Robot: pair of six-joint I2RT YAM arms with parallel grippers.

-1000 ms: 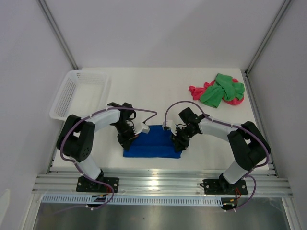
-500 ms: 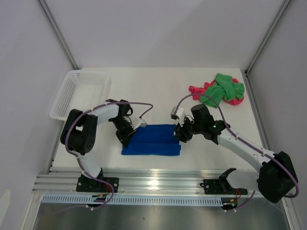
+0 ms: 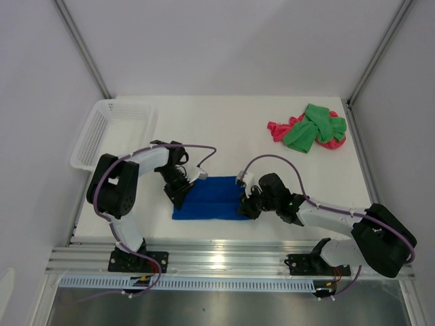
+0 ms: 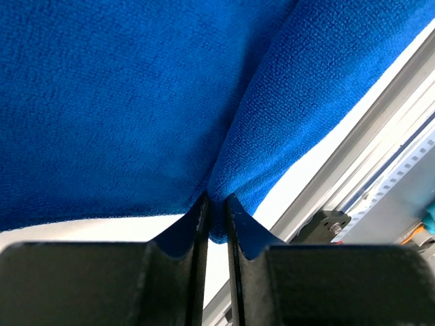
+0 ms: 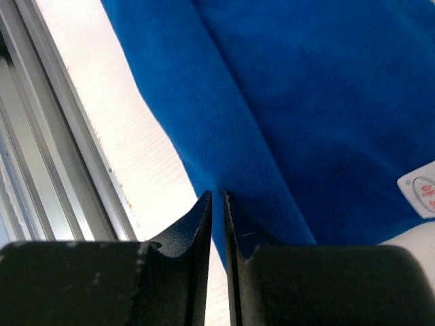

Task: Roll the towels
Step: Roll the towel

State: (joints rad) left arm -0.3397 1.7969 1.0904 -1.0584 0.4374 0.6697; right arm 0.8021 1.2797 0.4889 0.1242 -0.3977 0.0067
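**Only the left gripper pinches the near fold of the blue towel**

The blue towel [image 3: 214, 200] lies folded into a flat band near the middle of the table's [image 3: 224, 136] near edge, its long sides running left to right.

The left arm rises from its base at the near-left corner, folds sharply at the elbow and reaches right, with its wrist tipped down over the towel's left end. The left gripper [image 3: 182, 197] sits there. In the left wrist view its fingers [image 4: 197, 224] stand almost together, with a ridge of blue cloth nipped between the tips.

The right arm lies low and stretched out. Its forearm runs leftward from the near-right corner along the near edge to the towel's right end. The right gripper [image 3: 243, 207] is also drawn nearly closed, and the towel's near edge lies loose beneath its fingertips [image 5: 202, 210].

The green towel [image 3: 309, 129] and the pink-red towel [image 3: 275, 129] lie bunched together near the far-right corner, the green on top. A white mesh basket [image 3: 126, 103] stands at the far-left corner, well apart from the right arm.
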